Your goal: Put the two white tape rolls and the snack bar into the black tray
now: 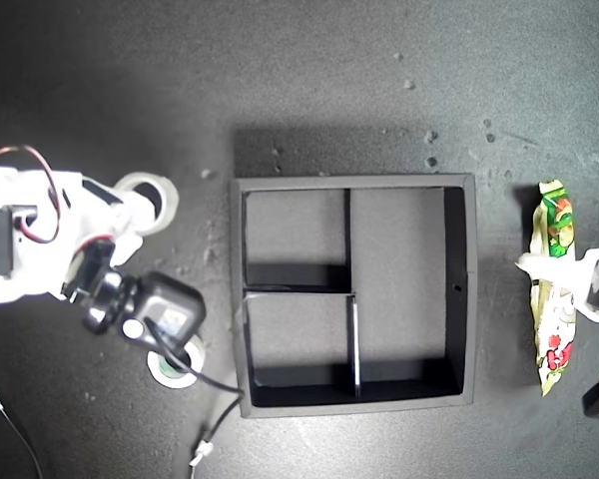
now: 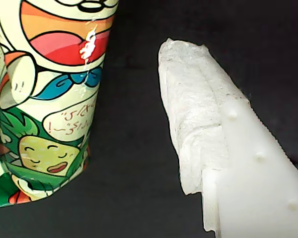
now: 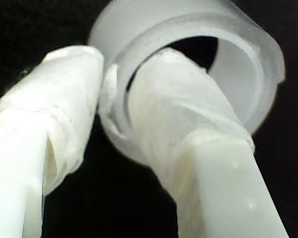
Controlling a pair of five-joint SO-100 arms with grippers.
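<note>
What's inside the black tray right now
Nothing shows in the tray: all three compartments look bare. Both tape rolls and the snack bar lie outside. Shadow darkens some compartment corners.

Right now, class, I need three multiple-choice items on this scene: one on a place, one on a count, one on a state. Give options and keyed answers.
1. Where is the snack bar?
A. in the tray
B. outside the tray, at the exterior view's right
C. on a tape roll

2. How many compartments has the tray?
A. two
B. three
C. four

3. My second end effector is:
A. pinching a tape roll's wall
B. in the tray
C. on the bar

Answers: 1 B, the bar lies beyond the tray wall. 2 B, two small, one long. 3 A, one finger sits inside the tape roll, one outside.
</note>
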